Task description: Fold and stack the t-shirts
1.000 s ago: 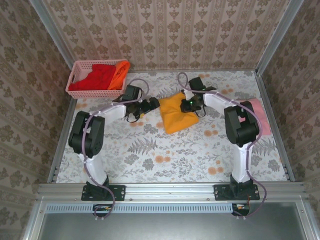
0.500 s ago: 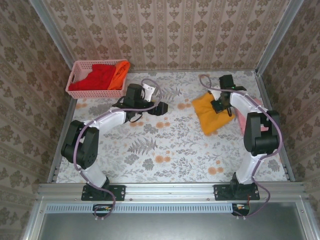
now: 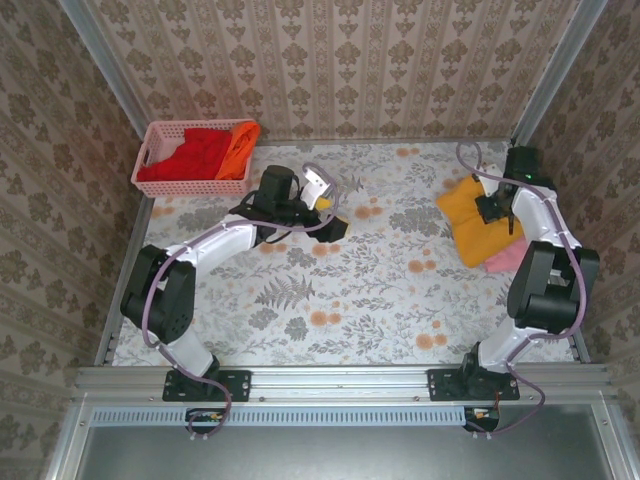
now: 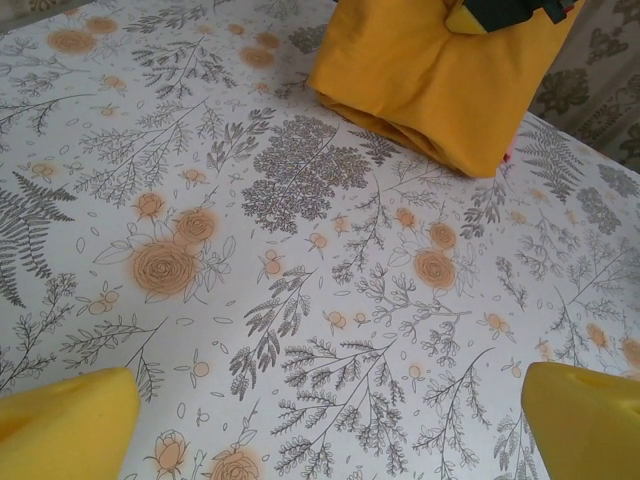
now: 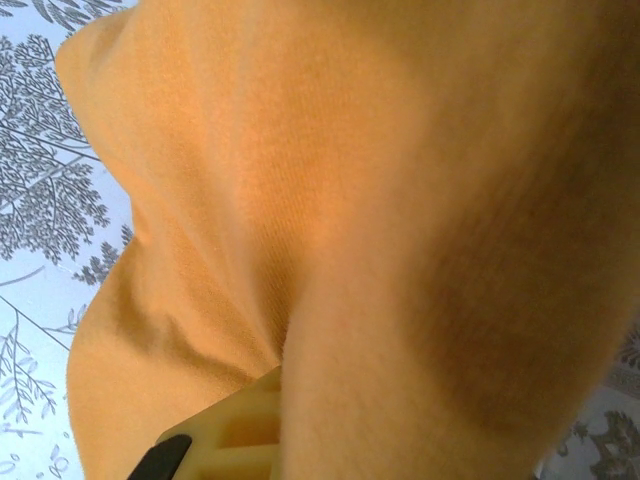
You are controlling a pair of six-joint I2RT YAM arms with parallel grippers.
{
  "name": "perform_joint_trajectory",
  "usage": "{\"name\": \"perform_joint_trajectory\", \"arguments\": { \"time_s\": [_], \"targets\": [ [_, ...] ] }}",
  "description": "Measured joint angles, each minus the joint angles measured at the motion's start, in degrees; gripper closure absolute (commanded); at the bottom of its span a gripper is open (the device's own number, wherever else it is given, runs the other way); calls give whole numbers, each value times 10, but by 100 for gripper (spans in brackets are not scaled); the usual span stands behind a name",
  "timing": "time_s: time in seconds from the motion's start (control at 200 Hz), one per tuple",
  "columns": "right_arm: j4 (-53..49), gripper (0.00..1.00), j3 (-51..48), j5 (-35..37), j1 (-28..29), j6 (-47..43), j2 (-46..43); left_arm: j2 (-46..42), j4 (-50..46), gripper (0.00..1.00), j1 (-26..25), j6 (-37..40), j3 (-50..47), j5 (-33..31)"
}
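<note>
The folded golden-yellow t-shirt (image 3: 472, 222) hangs bunched at the far right of the table, partly over the pale pink t-shirt (image 3: 508, 258). My right gripper (image 3: 494, 208) is shut on the yellow shirt's upper edge; in the right wrist view the yellow cloth (image 5: 330, 200) wraps over one pale finger (image 5: 225, 435). My left gripper (image 3: 335, 228) stands open above the table's middle, its two yellow fingertips (image 4: 70, 425) wide apart with bare tablecloth between them. From the left wrist view the yellow shirt (image 4: 430, 80) lies ahead. The red t-shirt (image 3: 195, 152) and the bright orange t-shirt (image 3: 238, 148) lie in the basket.
The pink lattice basket (image 3: 150, 150) stands at the far left corner. Metal rails (image 3: 340, 378) frame the floral tablecloth (image 3: 350, 300), and papered walls close in on three sides. The right arm reaches close to the right rail.
My right gripper has carried the yellow shirt from the table's middle to the far right, over the pink shirt. The left gripper stayed open, swung slightly right and now points at the bare table.
</note>
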Motion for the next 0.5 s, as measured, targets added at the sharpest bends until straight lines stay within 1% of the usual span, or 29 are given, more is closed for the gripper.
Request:
{"name": "perform_joint_trajectory", "arguments": {
  "time_s": [0.26,0.5],
  "targets": [
    [-38,100,12,-43,-36,-21,-1,5,1,0,0,0,14,16],
    [-52,100,19,-72,-63,-25,-15,31,5,0,0,-2,32,31]
  ]
}}
